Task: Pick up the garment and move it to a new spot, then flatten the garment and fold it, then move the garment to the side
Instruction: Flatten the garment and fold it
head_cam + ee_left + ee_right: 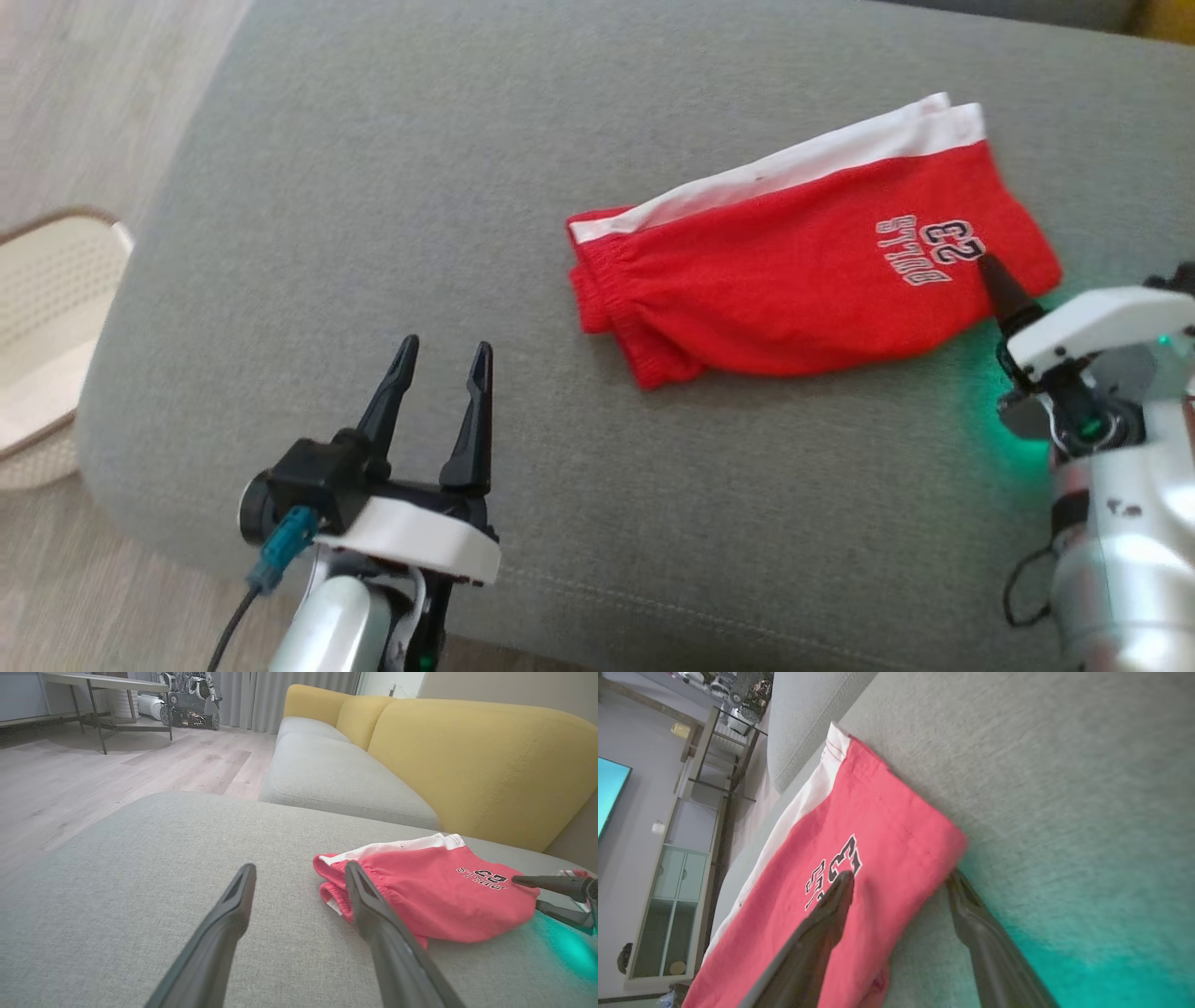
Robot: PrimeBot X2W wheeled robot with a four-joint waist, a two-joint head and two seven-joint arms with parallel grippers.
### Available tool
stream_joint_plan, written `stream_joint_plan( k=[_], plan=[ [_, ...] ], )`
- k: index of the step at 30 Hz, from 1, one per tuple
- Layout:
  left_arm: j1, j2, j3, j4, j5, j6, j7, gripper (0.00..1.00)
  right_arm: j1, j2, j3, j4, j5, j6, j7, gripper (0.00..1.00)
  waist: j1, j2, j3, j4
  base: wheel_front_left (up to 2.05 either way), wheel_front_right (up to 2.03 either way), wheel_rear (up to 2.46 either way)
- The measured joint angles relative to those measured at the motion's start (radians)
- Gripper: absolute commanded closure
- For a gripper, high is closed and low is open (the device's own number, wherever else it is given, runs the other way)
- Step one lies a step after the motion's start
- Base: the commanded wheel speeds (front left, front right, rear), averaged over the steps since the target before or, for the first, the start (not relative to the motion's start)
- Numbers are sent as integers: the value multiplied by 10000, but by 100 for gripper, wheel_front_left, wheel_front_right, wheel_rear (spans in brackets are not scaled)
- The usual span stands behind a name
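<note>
The garment is a pair of red shorts with a white side stripe and a black-and-white print, lying folded on the grey seat cushion. My right gripper is open at its right-hand hem. One finger lies over the red cloth by the print, and the other finger is off the edge above the cushion. In the head view the right gripper shows one dark finger on that hem. My left gripper stands open and empty over bare cushion, left of the garment's waistband.
A white perforated basket sits on the wood floor beyond the cushion's left edge. The yellow sofa back rises behind the garment, and a second grey cushion lies further along. Green light glows on the cushion by my right wrist.
</note>
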Motion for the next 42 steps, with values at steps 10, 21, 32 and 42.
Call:
stream_joint_plan(
  k=[10, 21, 32, 42],
  plan=[
    [-471, -17, -345, -58, -376, 249, 0, 0, -1809, -219, -943, 1684, -1308, 0, 92, 0, 0, 0, 503, 630, 0, 0, 0],
    [-533, -21, -353, -54, -451, 299, 0, 0, -2094, -196, -525, 2196, -1616, 0, -731, 100, 0, 0, 411, 610, 0, 0, 0],
    [-359, -21, -288, -4, -418, 270, 0, 0, -145, -56, 493, 1064, -458, 0, -2625, 100, 0, 0, -440, -202, 0, 0, 0],
    [178, -19, -324, 38, -418, 238, 0, 0, 1551, 23, 583, 754, -487, -2, -3478, 100, 0, 0, -1234, -995, 0, 0, 0]
  ],
)
